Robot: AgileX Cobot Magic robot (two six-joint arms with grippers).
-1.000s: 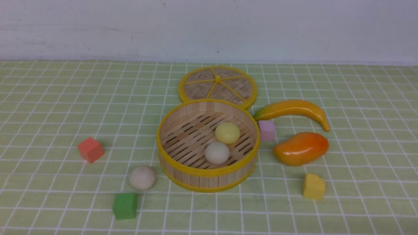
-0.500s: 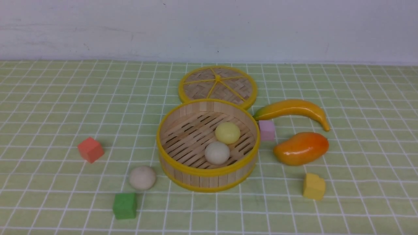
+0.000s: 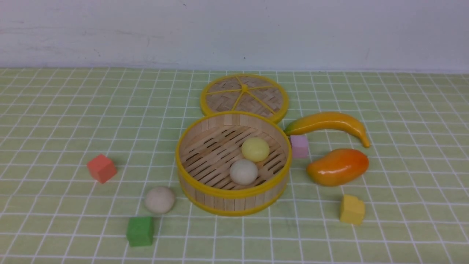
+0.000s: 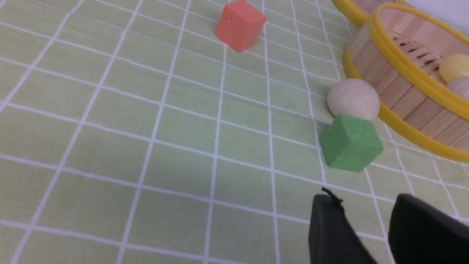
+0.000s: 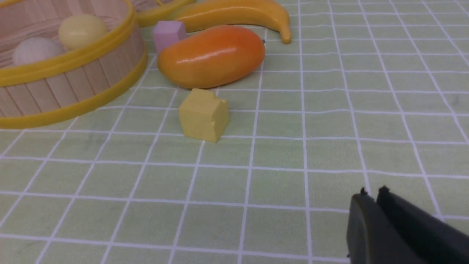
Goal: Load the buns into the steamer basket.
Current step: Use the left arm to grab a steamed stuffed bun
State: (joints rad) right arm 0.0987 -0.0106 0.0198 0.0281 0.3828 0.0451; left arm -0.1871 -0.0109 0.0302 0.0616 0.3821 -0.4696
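The steamer basket (image 3: 190, 183) stands mid-table, round bamboo with yellow rims. Inside lie a pale yellow bun (image 3: 255, 149) and an off-white bun (image 3: 243, 171). A third beige bun (image 3: 159, 200) lies on the cloth just left of the basket, beside a green cube (image 3: 140, 231); both show in the left wrist view, bun (image 4: 353, 99) and cube (image 4: 350, 143). My left gripper (image 4: 366, 201) is open and empty, short of the green cube. My right gripper (image 5: 373, 194) is shut and empty, well away from the yellow cube (image 5: 203, 115). Neither gripper shows in the front view.
The flat woven lid (image 3: 244, 96) lies behind the basket. A banana (image 3: 329, 123), a pink cube (image 3: 299, 146) and an orange mango (image 3: 338, 166) lie to its right, with the yellow cube (image 3: 351, 209) nearer. A red cube (image 3: 101, 168) sits at the left.
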